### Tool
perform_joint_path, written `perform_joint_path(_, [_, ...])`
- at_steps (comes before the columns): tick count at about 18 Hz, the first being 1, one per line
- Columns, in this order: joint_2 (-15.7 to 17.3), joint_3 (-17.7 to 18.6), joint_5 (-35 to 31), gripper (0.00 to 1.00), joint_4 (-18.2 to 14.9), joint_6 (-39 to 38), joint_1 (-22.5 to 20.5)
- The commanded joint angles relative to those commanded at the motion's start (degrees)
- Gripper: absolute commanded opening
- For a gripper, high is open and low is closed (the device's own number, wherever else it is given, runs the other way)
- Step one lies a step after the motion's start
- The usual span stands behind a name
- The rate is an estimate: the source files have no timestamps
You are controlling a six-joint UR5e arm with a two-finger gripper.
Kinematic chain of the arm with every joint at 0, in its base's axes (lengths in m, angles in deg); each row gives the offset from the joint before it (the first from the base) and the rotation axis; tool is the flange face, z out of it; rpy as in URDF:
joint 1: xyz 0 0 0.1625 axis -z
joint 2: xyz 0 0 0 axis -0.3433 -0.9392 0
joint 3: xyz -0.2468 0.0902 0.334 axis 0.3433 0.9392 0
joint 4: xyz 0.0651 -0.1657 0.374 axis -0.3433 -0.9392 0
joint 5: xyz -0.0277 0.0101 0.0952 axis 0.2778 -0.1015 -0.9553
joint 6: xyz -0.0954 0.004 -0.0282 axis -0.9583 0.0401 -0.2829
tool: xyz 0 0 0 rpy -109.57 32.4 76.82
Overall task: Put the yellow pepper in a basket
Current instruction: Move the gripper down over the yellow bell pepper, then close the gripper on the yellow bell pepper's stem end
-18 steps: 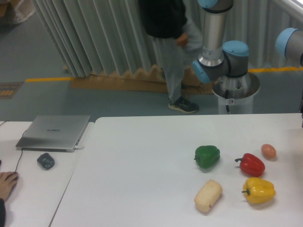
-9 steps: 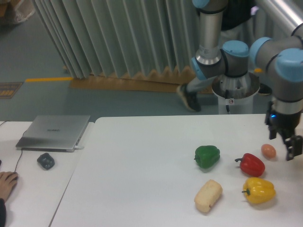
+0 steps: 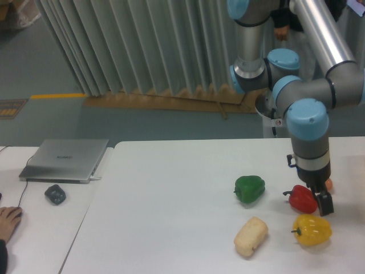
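Note:
The yellow pepper, glossy with a dark stem pointing left, lies on the white table near the front right. My gripper hangs just above and behind it, in front of the red pepper. Its fingers point down and look spread, with nothing between them. They do not touch the yellow pepper. No basket is in view.
A green pepper sits left of the red one. A pale beige bread-like lump lies left of the yellow pepper. A small orange object peeks out behind my wrist. On the left table are a laptop, a mouse and a person's hand.
My arm has swung in from the right and lowered; the gripper went from beside the small orange object to just above the yellow pepper. The person behind has moved right and is still partly in sight behind my arm.

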Motion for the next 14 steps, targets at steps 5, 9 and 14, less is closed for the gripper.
perform_joint_path(5, [-3.5,-0.7,-2.3,1.0,4.6,-1.0,0.6])
perform_joint_path(9, [-3.8,-0.4,-2.9,1.0,5.0,-2.0,1.1])
perform_joint_path(14, [-4.4,-0.2,-4.7,1.0,5.0,-2.7,1.8])
